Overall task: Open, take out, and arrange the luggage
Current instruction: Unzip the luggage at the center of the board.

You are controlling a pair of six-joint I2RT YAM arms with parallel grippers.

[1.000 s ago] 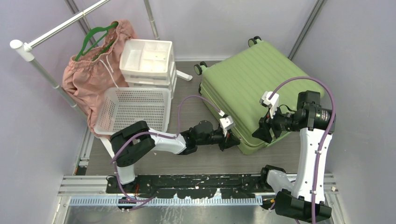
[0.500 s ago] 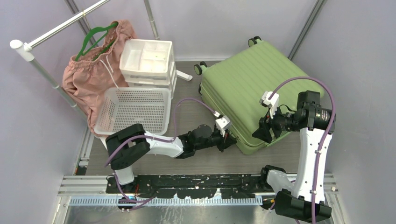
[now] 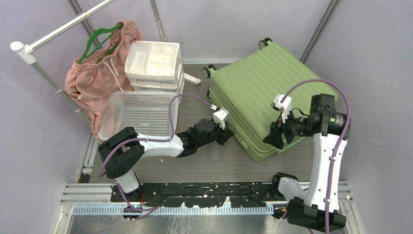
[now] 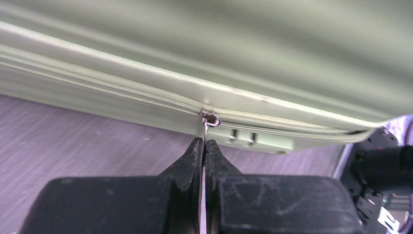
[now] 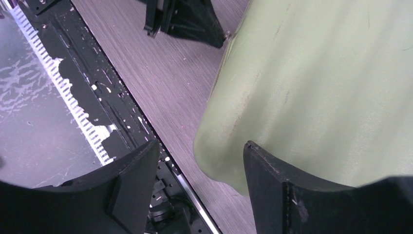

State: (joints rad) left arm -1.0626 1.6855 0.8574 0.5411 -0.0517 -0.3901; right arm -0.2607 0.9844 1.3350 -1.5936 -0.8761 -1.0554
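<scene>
Left gripper [image 4: 203, 147] is pinched shut on the zipper pull [image 4: 210, 120], low against the near-left side of the luggage [image 3: 263, 85]. The green case lies closed on the table [image 3: 214, 163], right of centre. Right gripper [image 5: 197, 148] hangs open over its near corner, holding nothing.

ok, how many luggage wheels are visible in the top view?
2. One wheel at the far-left corner of the luggage, toward the drawer unit; another wheel at its far corner by the back wall. Others may be hidden under the shell.
</scene>
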